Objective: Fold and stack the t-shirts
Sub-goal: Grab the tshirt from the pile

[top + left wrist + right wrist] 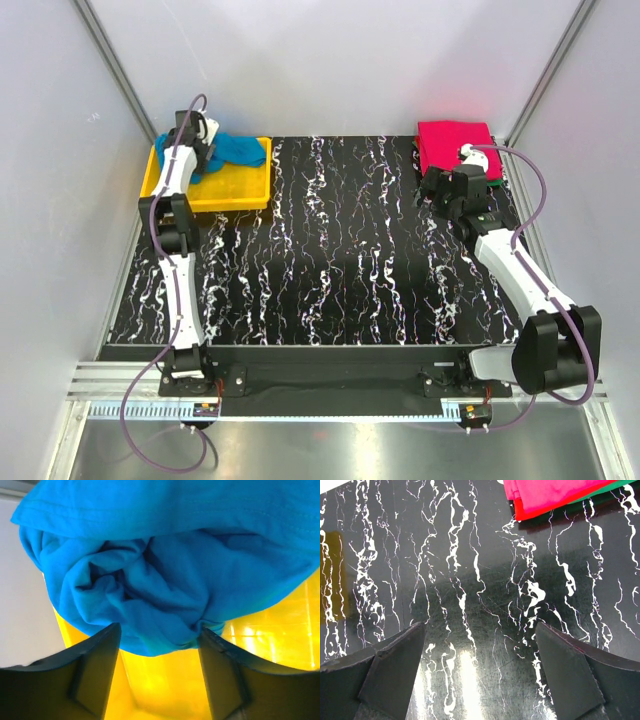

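Observation:
A crumpled teal-blue t-shirt lies in the yellow tray at the back left. My left gripper is over the tray at the shirt's left end. In the left wrist view it is open, and the shirt bulges down to its fingertips. A folded magenta-pink t-shirt lies at the back right on a dark green one. My right gripper is open and empty just in front of that stack, above bare table. The magenta shirt and a green edge show at the top.
The black, white-veined tabletop spans the middle. Grey walls close in the back and both sides. The tray's yellow floor shows under the teal shirt. The right arm's cable loops near the right wall.

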Controlling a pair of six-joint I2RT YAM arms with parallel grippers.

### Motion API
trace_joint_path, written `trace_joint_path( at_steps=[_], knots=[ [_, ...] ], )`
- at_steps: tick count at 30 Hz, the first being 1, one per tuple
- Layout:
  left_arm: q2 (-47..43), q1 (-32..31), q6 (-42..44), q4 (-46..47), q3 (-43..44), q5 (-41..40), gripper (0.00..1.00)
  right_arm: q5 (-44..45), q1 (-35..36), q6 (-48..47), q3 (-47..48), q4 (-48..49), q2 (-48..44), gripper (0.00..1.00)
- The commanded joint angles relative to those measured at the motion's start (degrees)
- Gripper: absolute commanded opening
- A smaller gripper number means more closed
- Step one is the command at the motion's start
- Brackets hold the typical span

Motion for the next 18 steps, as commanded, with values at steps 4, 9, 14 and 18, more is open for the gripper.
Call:
trace_joint_path(
  at_steps=[4, 9, 14, 18],
  knots=[
    [-0.22, 0.20, 2.70, 2.04, -0.73, 0.90, 0.11, 1.22, 0.37, -1.97, 2.69, -0.03, -1.13, 1.00],
    [-9.24, 0.02, -1.95, 6.35, -3.55, 0.38, 0.00, 1.30, 0.46, -1.88, 2.87, -0.56, -2.36, 1.00],
    [-24.44, -0.94, -3.45, 6.01, -5.13, 3.18, 0.00, 0.34, 0.46, -1.97, 2.95, -1.00, -3.85, 1.00],
    [-35.27, -5.33, -4.07, -0.74, -6.80, 8.55, 0.00, -1.07, 0.55, -2.06, 2.86, -0.92, -5.96, 1.00]
  ],
)
